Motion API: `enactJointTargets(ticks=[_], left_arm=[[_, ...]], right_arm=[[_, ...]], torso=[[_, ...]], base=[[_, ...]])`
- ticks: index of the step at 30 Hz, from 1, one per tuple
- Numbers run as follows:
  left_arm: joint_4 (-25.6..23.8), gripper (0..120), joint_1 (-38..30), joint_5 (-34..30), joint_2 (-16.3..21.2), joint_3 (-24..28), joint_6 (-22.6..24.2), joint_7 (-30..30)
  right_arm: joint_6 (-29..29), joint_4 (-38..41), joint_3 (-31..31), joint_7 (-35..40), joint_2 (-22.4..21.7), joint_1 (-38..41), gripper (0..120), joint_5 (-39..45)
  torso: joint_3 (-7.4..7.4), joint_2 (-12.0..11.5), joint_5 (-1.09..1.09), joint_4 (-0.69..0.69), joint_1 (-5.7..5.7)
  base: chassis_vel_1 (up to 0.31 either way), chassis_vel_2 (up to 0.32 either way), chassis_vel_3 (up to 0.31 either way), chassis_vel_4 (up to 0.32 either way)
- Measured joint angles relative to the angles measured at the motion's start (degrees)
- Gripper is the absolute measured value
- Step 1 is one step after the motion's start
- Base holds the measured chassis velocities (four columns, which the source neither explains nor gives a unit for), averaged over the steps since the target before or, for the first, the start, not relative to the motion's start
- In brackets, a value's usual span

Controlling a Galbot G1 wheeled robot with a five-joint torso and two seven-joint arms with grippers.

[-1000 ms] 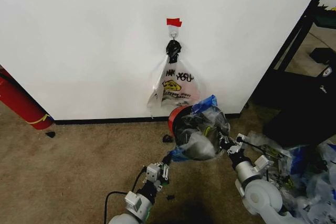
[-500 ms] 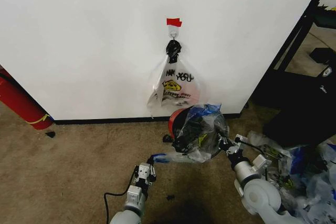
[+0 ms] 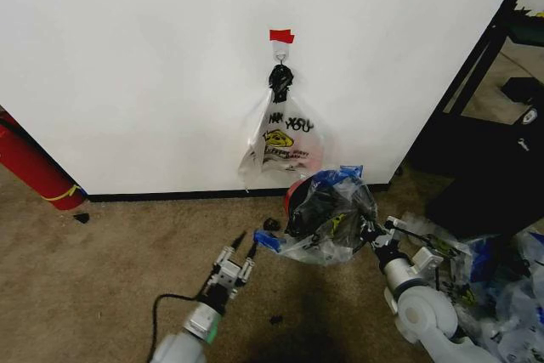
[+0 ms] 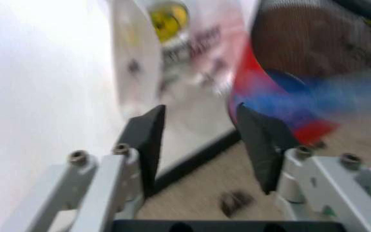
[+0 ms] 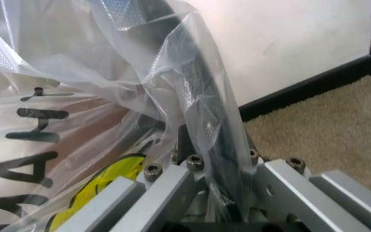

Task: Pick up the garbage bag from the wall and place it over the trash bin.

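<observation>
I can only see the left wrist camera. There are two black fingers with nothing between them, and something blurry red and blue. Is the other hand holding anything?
Observer: Yes. The right gripper is clamped on the trash bin rim, with plastic pinched over it.
Operator: Is the bag on the bin?
Observer: The garbage bag is draped around the bin, which is tipped with its red base toward the wall.
Operator: Where's my gripper?
Observer: The left gripper is open, low over the carpet, beside the bag's blue corner.
</observation>
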Motion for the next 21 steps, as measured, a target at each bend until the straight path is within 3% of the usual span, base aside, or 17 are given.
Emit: enactJointTargets(ticks=[2, 3, 5, 10, 12, 17, 18, 21], left_arm=[[-4.6, 62, 0.7, -1.1, 1.2, -0.3, 1.0, 1.7], [-4.6, 62, 0.7, -1.1, 1.2, -0.3, 1.0, 1.7], [-8.8, 73, 2.1, -3.2, 3.4, 0.2, 1.1, 5.1], [-10.4, 90, 1.4, -4.7, 3.3, 1.6, -1.9, 5.6], [-10.8, 96, 0.8, -1.2, 3.2, 1.9, -3.3, 5.6], [-11.5, 99, -2.6, 14.9, 5.3, 1.0, -5.2, 6.4], [-10.8, 99, -4.6, 20.6, 6.0, 1.1, -4.8, 5.4], [-9.7, 98, -6.3, 25.1, 6.2, 1.4, -4.3, 4.1]], right_arm=[[0.0, 0.2, -0.2, -0.1, 0.0, 0.0, 0, -0.2], [0.0, 0.2, -0.2, -0.1, 0.0, 0.0, 0, -0.2], [0.0, 0.6, -0.5, -0.2, 0.1, 0.2, 0, -0.5], [-0.3, 1.0, -1.2, -0.2, 0.3, 0.3, 0, -1.3], [0.2, 1.0, -1.9, -0.2, 0.3, 0.1, 0, -3.2], [3.7, 1.8, -4.3, -0.9, 0.5, -1.5, 0, -11.0], [4.7, 2.2, -5.2, -1.0, 0.7, -2.0, 0, -13.6], [5.7, 2.4, -5.7, -1.3, 1.0, -2.4, 0, -16.0]], torso=[[0.0, 0.0, 0.01, -0.01, 0.0], [0.0, 0.0, 0.01, -0.01, 0.0], [0.0, 0.0, 0.03, 0.01, 0.0], [0.0, 0.0, 0.01, 0.0, 0.0], [0.0, 0.0, 0.0, 0.0, 0.0], [0.0, 0.0, 0.01, -0.01, 0.0], [0.0, 0.0, 0.02, 0.0, 0.0], [0.0, 0.0, 0.01, -0.01, 0.0]], base=[[0.0, 0.0, 0.0, 0.0], [0.0, 0.0, 0.0, 0.0], [0.0, 0.0, 0.0, 0.0], [0.0, 0.0, 0.0, 0.0], [0.0, 0.0, 0.0, 0.0], [0.0, 0.0, 0.0, 0.0], [0.0, 0.0, 0.0, 0.0], [0.0, 0.0, 0.0, 0.0]])
